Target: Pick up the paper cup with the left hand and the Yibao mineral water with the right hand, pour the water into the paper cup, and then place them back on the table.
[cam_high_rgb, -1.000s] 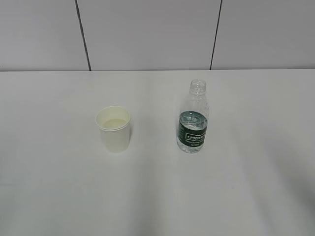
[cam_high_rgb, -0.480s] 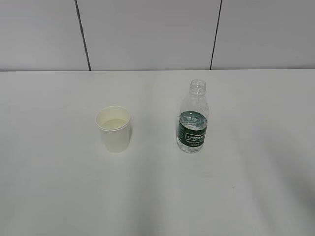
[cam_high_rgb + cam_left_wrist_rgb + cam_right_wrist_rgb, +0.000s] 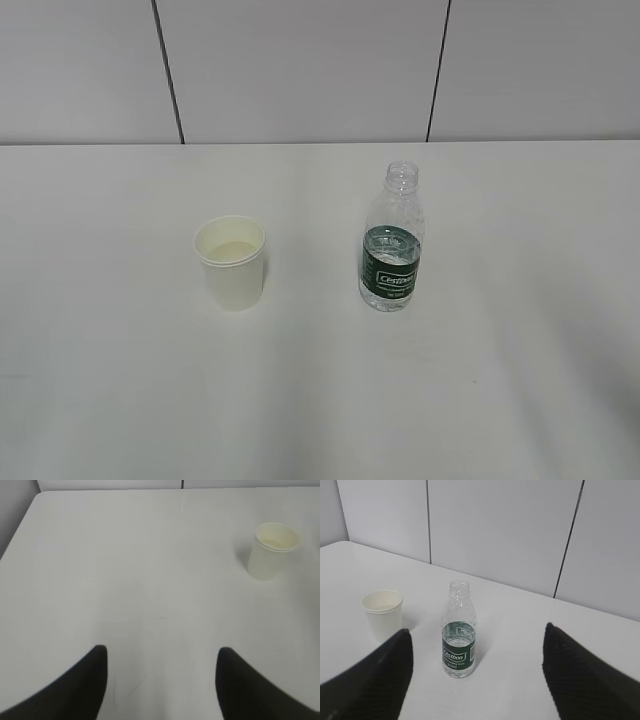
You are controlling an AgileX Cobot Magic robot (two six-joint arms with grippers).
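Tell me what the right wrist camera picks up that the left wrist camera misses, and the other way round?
Only the right wrist view shows the Yibao mineral water, standing upright and uncapped with a little water in it, plus the grey panelled wall behind. It also shows the right hand's tool, wide open and holding nothing.

Only the left wrist view shows the left hand's tool, also open and empty, with bare tabletop between its fingers.

Both show the paper cup, standing upright on the white table, apart from either tool.
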